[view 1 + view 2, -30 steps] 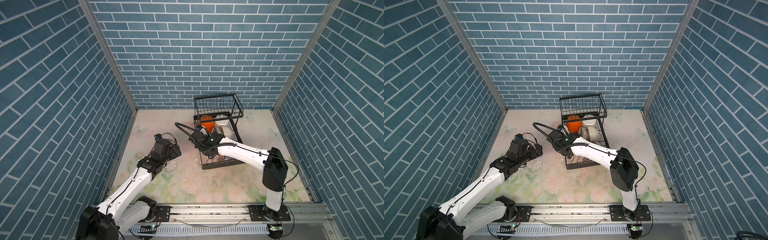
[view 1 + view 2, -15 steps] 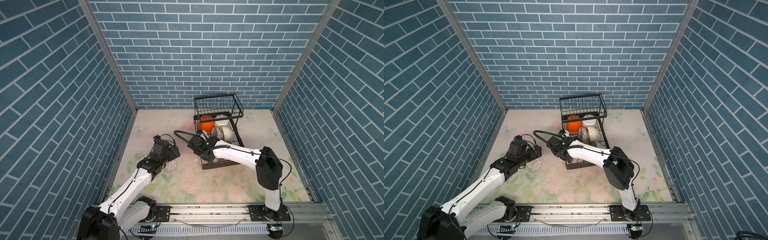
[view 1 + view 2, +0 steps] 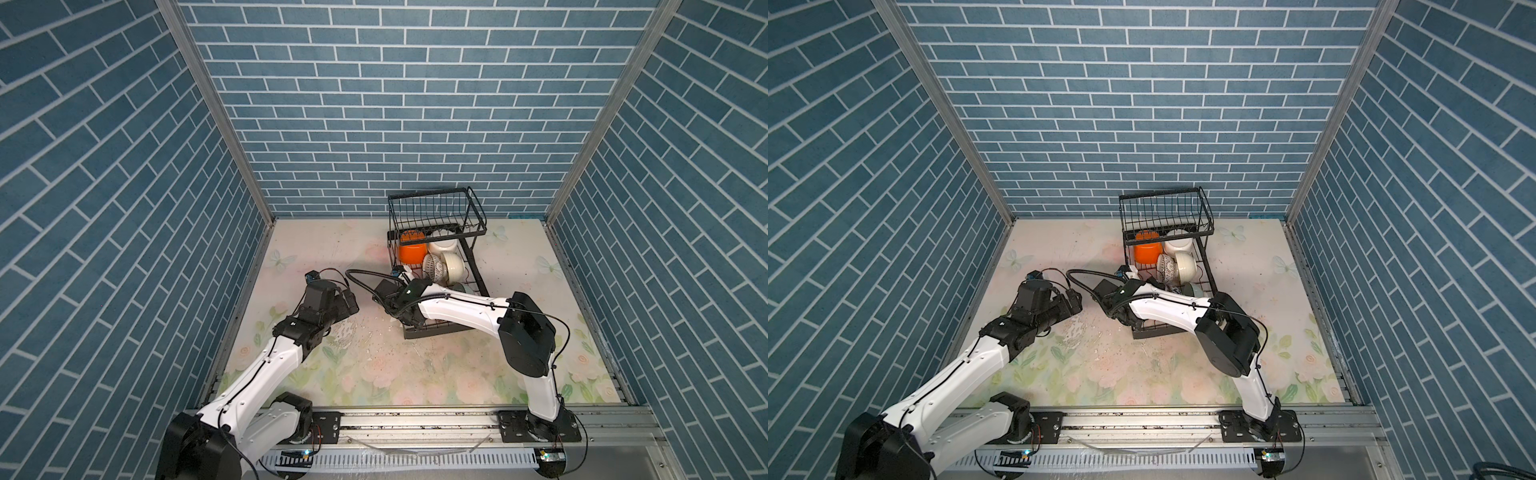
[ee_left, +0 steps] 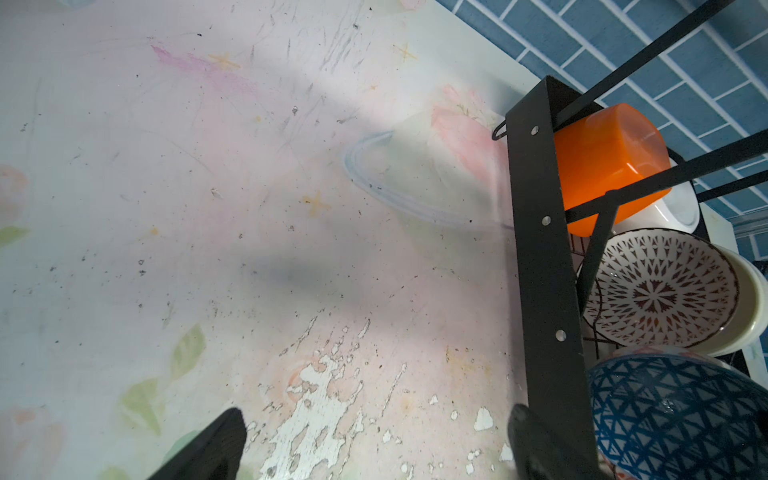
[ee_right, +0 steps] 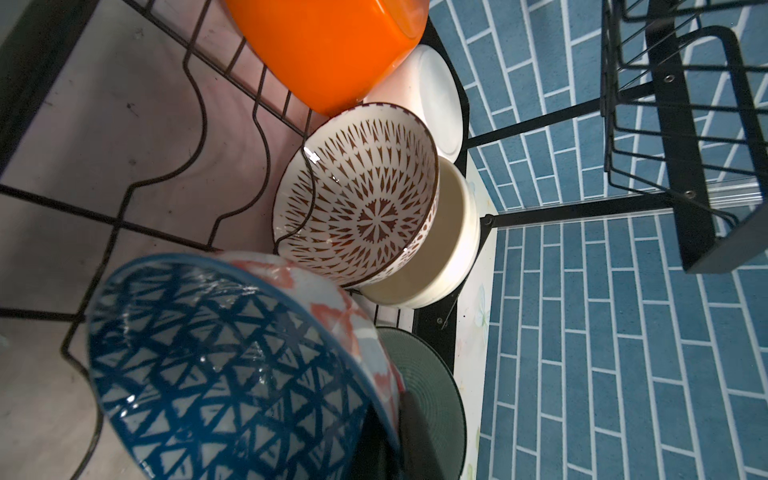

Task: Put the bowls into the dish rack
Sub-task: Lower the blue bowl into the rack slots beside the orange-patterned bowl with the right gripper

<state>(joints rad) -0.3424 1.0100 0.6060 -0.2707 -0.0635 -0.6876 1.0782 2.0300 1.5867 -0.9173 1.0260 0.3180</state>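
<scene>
While the right gripper [image 5: 395, 419] stays pinched on the rim of the blue-patterned bowl [image 5: 216, 365], that bowl sits tilted in the lower tier of the dish rack [image 3: 436, 266]. To finish well, it should be settled between two divider wires before release, clear of the brown-patterned bowl [image 5: 365, 195]. The left gripper [image 4: 374, 444] hangs spread and empty over the tabletop [image 4: 208, 208] beside the rack. Bowls counted in the rack: one orange [image 5: 328, 45], one white [image 5: 440, 99], one cream [image 5: 449, 245], one green [image 5: 424, 386], and the two patterned, six in all.
</scene>
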